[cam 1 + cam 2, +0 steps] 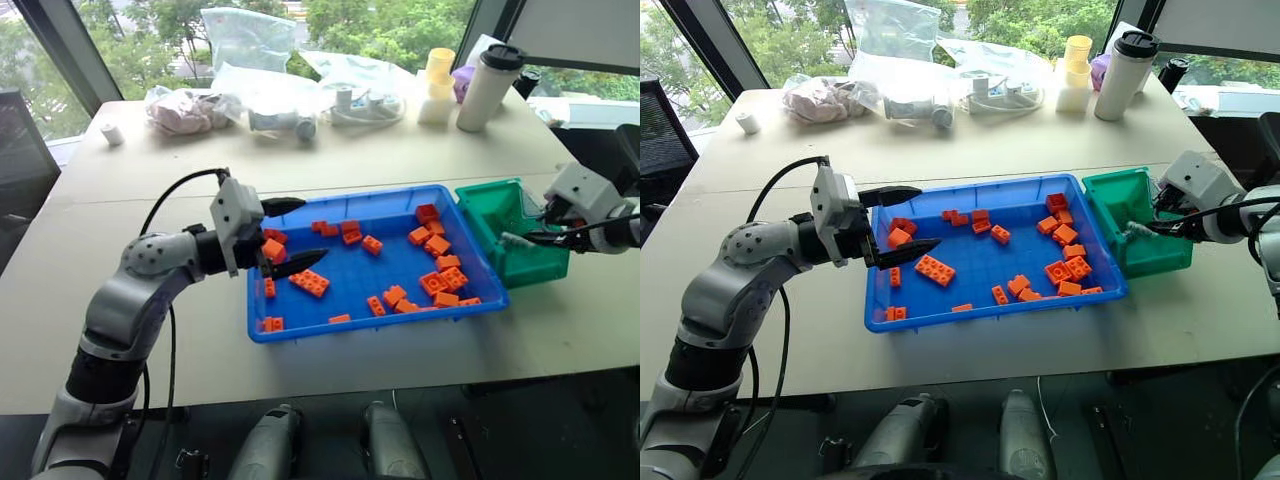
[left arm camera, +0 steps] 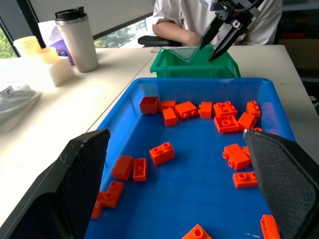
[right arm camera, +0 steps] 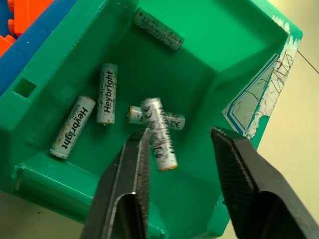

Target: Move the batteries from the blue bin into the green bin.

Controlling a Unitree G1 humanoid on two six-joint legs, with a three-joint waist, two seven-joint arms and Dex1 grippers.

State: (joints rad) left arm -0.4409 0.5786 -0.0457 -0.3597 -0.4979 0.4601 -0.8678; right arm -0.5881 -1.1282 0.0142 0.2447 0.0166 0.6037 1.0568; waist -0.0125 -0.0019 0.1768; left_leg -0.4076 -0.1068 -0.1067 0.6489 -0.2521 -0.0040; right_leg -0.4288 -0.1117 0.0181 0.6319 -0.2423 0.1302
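Batteries [image 3: 107, 93] lie in the green bin [image 3: 219, 64], five that I count from my right wrist view: four resting on its floor and one blurred [image 3: 158, 133], just beyond my right gripper [image 3: 187, 149], whose fingers stand apart with nothing between them. I judge that one is dropping free. They look hard, smooth and light, likely to roll, so I would pinch any across the middle of the barrel. My left gripper [image 1: 292, 236] hangs over the left end of the blue bin [image 1: 400, 322], fingers spread wide and empty. From the head views I see orange bricks [image 1: 310, 283] in that tray and no battery among them; those views hide the green bin's floor, which the right wrist camera lays open.
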